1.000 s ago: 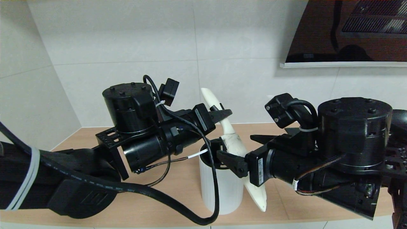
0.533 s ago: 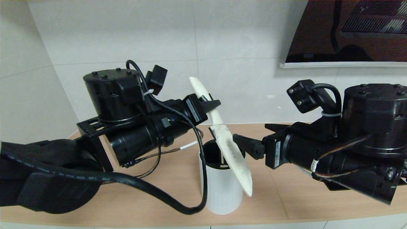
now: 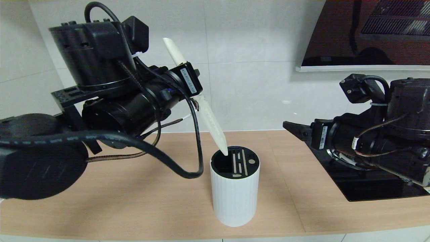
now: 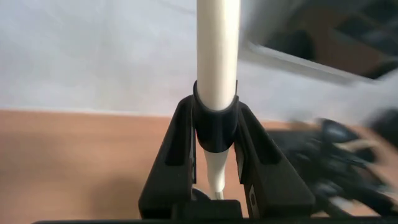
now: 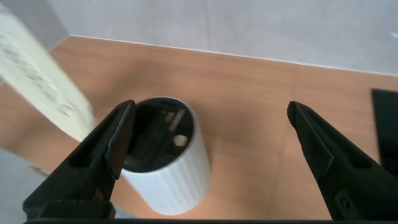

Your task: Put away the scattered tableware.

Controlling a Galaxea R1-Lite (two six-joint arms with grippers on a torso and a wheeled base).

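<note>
A white knife [image 3: 211,123] hangs tilted, handle up, with my left gripper [image 3: 192,81] shut on its handle. The blade tip is still in the air, short of the wide opening in the black slotted top of a white ribbed holder [image 3: 235,191] standing on the wooden counter [image 3: 134,201]. In the left wrist view the fingers [image 4: 180,140] clamp the round handle [image 4: 217,56]. My right gripper [image 3: 295,129] is open, to the right of the holder and apart from it. The right wrist view looks between that gripper's [image 5: 211,113] spread fingers at the holder [image 5: 168,168] and the knife's blade [image 5: 46,81].
A black cooktop [image 3: 362,190] is set into the counter at the right, under my right arm. A dark range hood [image 3: 369,33] hangs on the tiled wall above it. Bare counter lies left of and behind the holder; the front edge runs just below it.
My left arm rose and swung left with the knife, bringing the blade tip from beside the holder up toward its opening. My right gripper drew back to the right, away from the blade.
</note>
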